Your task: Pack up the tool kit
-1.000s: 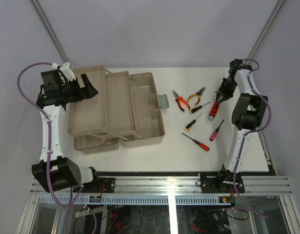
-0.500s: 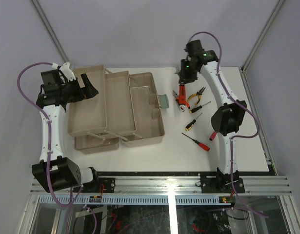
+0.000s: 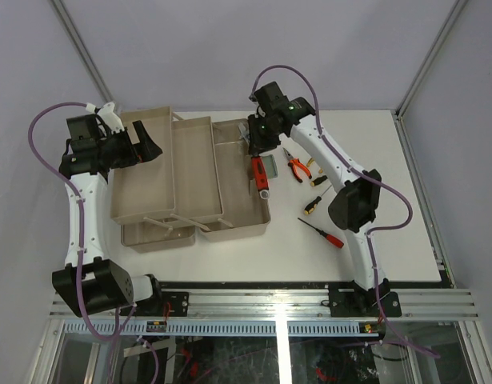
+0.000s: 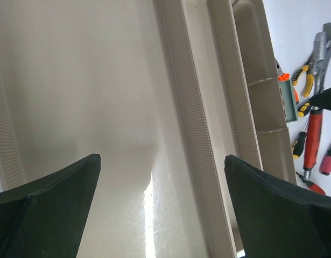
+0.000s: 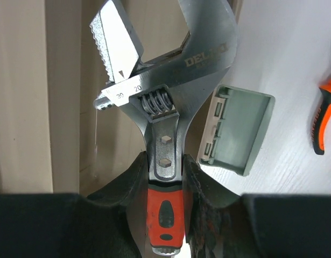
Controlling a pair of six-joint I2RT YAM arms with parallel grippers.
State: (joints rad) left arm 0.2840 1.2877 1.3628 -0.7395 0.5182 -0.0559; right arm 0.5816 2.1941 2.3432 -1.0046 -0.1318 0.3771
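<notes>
Right gripper (image 5: 165, 166) clamped on wrench (image 5: 165, 97), hanging over toolbox (image 3: 230, 232) right edge by latch (image 5: 238, 129), not released yet; left gripper (image 4: 161, 161) fingers wide apart over left tray (image 3: 142, 200), box apparently empty, pliers (image 3: 296, 166) and screwdrivers (image 3: 322, 234) on table (image 3: 390, 200).

left fingers (image 4: 47, 209) spread wide; right fingers (image 5: 130, 185) clamp wrench (image 5: 165, 107)

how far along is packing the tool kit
Done: nothing yet; the toolbox trays look bare. In hand: the right fingers grip the wrench over the box's open compartment. Still to go: pliers and screwdrivers lie on the table, and the left fingers hang open over the box.
</notes>
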